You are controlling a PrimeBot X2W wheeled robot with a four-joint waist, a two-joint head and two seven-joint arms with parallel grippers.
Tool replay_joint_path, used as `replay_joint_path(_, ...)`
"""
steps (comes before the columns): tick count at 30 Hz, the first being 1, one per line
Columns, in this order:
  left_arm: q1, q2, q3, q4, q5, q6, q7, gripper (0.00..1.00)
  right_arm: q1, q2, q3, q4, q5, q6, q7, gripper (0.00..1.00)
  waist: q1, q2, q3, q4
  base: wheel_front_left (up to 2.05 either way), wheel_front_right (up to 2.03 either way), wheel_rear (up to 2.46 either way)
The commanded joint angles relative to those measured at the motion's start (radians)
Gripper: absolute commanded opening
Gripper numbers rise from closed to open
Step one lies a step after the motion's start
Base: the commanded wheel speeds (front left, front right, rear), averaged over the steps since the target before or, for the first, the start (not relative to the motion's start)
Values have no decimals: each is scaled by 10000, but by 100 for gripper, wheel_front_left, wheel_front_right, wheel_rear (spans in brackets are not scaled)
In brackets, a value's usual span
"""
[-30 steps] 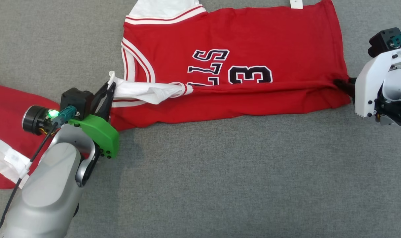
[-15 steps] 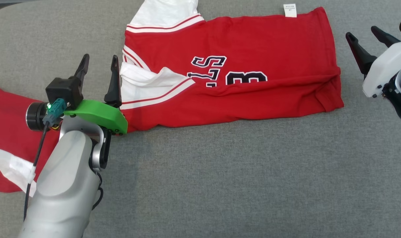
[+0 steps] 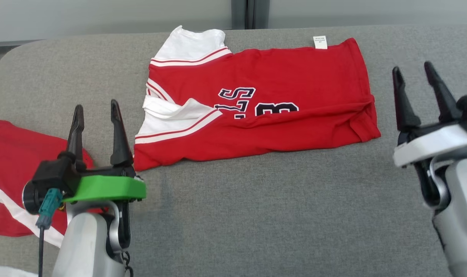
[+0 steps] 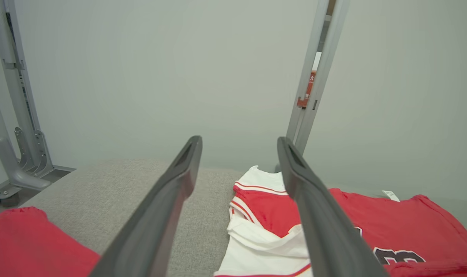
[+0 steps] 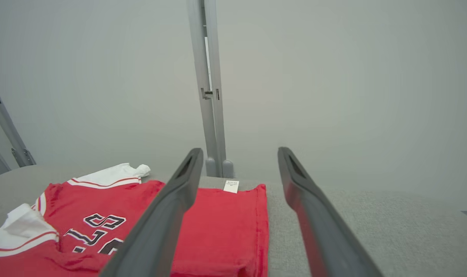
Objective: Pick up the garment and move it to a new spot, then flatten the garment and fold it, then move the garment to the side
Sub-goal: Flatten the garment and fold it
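The garment (image 3: 256,107) is a red jersey with white sleeves, striped trim and dark lettering. It lies on the grey surface with its near edge folded up over the print. It also shows in the left wrist view (image 4: 410,227) and the right wrist view (image 5: 218,223). My left gripper (image 3: 95,115) stands open and empty just left of the jersey's near sleeve (image 3: 168,119), raised off the cloth. Off the jersey's right hem, my right gripper (image 3: 414,80) is open and empty as well. Both pairs of fingers point away from me.
A second red garment with a white stripe (image 3: 10,173) lies at the left edge, partly under my left arm. The grey padded surface (image 3: 256,215) ends at a pale wall with a metal post (image 5: 208,84) behind it. A metal stand (image 4: 14,115) is at far left.
Both grippers have opened, let go of the jersey and risen. The sleeve and hem have dropped onto the jersey. The head camera has tilted up, shifting the whole picture.
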Motion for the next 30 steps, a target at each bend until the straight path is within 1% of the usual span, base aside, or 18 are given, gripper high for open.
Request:
replay_joint_path(1,348,-28,149,-157,121,-106,-4,100,621,387,-353,-415,-360,-1,-22,100,0,-1,-157,-128,0,0,0)
replay_joint_path(4,955,-106,216,-428,511,-293,-4,100,1700,1387,-1290,-1505,-1049,1,-23,100,0,-1,-310,-206,0,0,0)
replay_joint_path(6,1322,-120,145,-456,818,-378,-4,100,2364,1859,-1490,-1997,-1451,1,-24,100,0,-1,-390,-252,0,0,0)
replay_joint_path(8,1557,-127,63,-476,1086,-339,-5,100,2810,2147,-1590,-2306,-1712,1,-27,100,0,-1,-450,-300,0,0,0)
replay_joint_path(10,1812,-127,-11,-387,982,-176,-5,100,3152,2361,-1713,-2449,-1790,1,-26,100,0,-1,-500,-363,0,0,0)
replay_joint_path(14,2047,-128,-150,-181,989,138,-5,100,3432,2585,-1688,-2596,-1943,1,-26,100,0,-1,-526,-500,0,0,0)
replay_joint_path(19,1930,-125,-278,374,1029,323,-5,100,3402,2639,-1569,-2589,-2024,1,-27,100,0,-1,-509,-669,0,0,0)
replay_joint_path(25,1350,-124,-307,1720,1229,510,-7,100,3254,2644,-1461,-2573,-2017,1,-27,100,0,-1,-334,-917,0,0,0)
replay_joint_path(30,706,-89,-90,3166,1558,818,-5,100,3197,2652,-1389,-2514,-1967,1,-28,100,0,-1,-107,-1107,0,0,0)
